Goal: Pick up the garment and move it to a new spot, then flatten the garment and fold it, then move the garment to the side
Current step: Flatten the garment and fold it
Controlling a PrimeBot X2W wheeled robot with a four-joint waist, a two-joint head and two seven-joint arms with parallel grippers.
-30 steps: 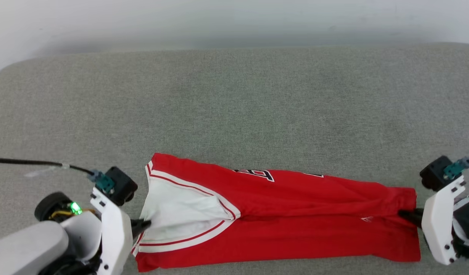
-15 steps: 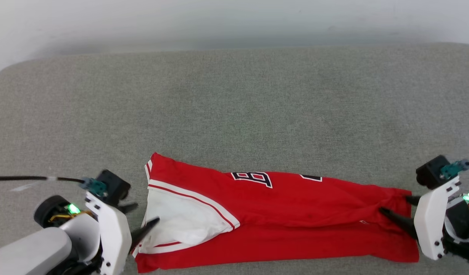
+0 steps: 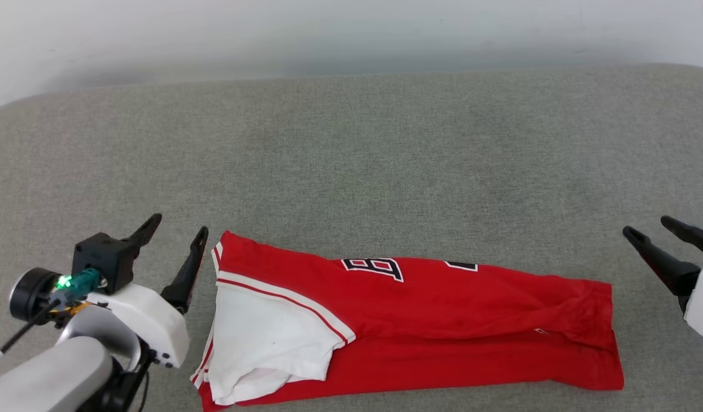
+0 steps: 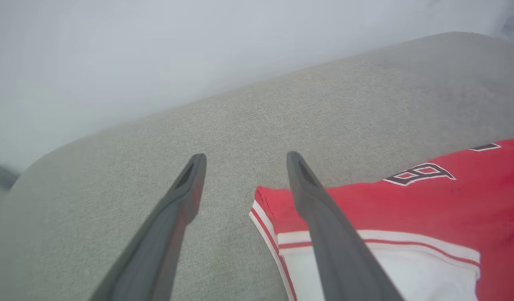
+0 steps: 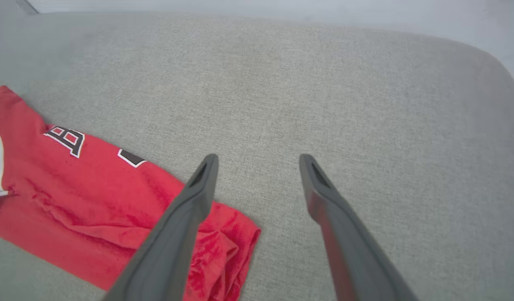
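The garment [image 3: 443, 326] lies on the grey bench [image 3: 351, 143] as a long narrow strip, folded lengthwise, and it stretches between the two pairs of jaws. The left jaws stand wide open and hold nothing. Their dark fingers [image 3: 188, 266] hover just beside the shoulder end of the strip, and as far as we can see they do not touch the cloth. The white sleeve [image 3: 265, 337] lies on top of the red cloth at this end, just beside the left jaws, toward the robot. The right jaws are also fully spread and empty. Their fingers [image 3: 654, 257] are a little apart from the hem end [image 3: 591, 309], which is crumpled at the corner nearest to them.

We think the strip lies so straight because each end faces one pair of jaws, and a pull from both ends would stretch it like this. We judge that the lengthwise fold is made, and that the jaws stand open beside the ends so they can take a new hold. The next step is probably to bring one end over the other. For this, the wrinkled hem and the loose edge of the sleeve need care, because soft cloth slips and can open the fold.
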